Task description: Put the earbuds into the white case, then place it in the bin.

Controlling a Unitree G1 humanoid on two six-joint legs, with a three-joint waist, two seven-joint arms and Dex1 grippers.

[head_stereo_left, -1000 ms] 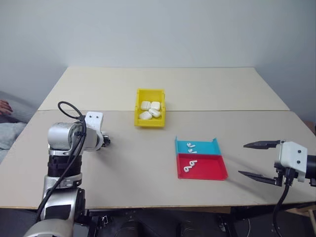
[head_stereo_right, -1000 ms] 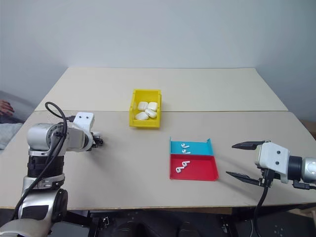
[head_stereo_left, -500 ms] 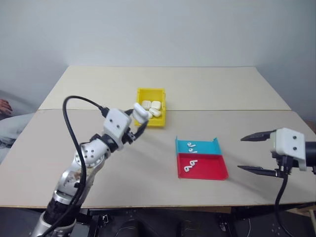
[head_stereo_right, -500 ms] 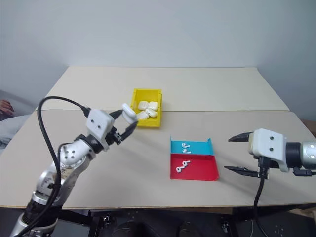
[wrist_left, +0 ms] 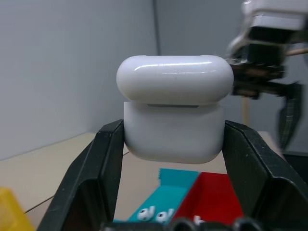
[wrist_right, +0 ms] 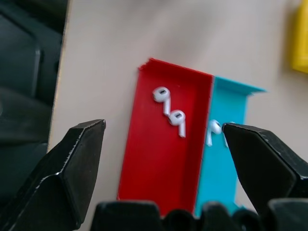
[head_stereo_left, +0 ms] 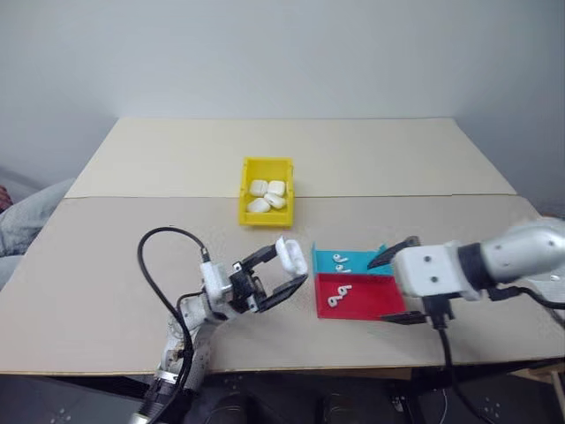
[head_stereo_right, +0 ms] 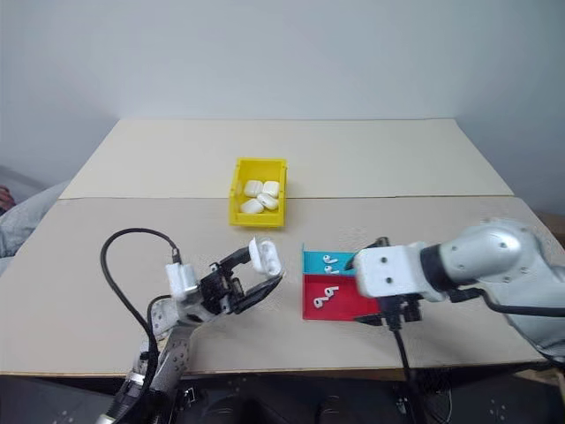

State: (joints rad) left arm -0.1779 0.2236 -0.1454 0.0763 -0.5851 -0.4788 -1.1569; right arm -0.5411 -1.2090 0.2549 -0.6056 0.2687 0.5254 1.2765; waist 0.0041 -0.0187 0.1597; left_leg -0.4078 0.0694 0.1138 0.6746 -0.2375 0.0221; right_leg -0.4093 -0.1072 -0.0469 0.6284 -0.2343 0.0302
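Note:
My left gripper is shut on the white case, held above the table just left of the trays. In the left wrist view the case stands upright between both black fingers, its lid on top. Two earbuds lie in the red tray and two more earbuds in the blue tray. My right gripper hangs open over the right end of the trays. In its wrist view the earbuds lie between the spread fingers. The yellow bin stands further back.
Several white cases lie inside the bin. A grey sleeve shows at the table's left edge. The table's front edge runs close under both grippers, and a seam crosses the tabletop under the bin.
My left arm swung from the table's left side past the bin to the front middle, with the case in its fingers. The right gripper moved left over the trays, staying open.

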